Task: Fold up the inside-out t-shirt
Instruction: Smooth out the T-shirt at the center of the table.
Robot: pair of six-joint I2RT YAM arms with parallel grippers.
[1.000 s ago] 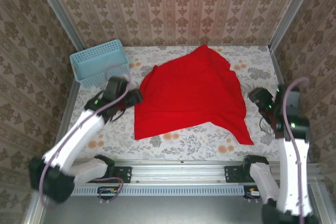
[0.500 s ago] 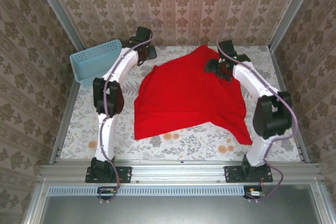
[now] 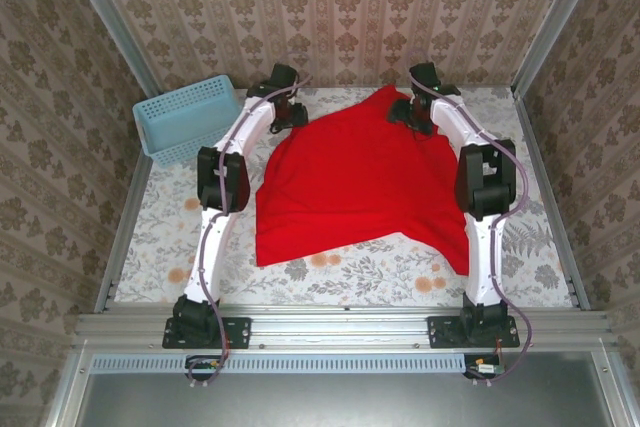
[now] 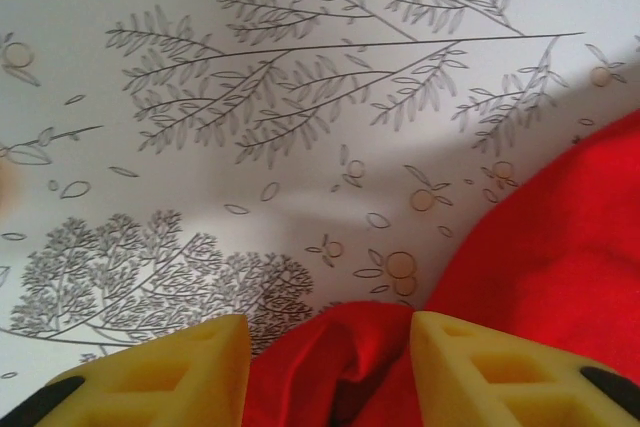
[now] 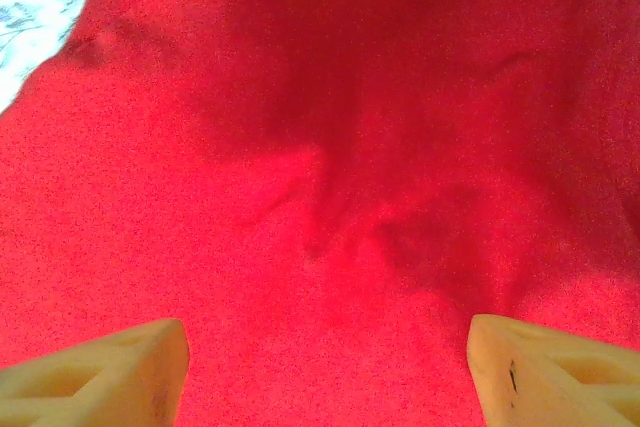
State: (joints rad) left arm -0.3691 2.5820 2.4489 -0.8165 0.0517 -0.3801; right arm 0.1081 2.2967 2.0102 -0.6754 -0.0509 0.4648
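Left hand part-open astride a t-shirt fold — right hand wide

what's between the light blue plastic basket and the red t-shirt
The left arm's white link, over floral tablecloth, separates light blue plastic basket from bright red cloth t-shirt; top view.

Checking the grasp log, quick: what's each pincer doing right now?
Left pincer: open, straddling a fold at the edge of the shirt.
Right pincer: open over the shirt, holding nothing.

White arm links, black joints, mauve cables, black base plates, yellow wedge-shaped tool fingers.
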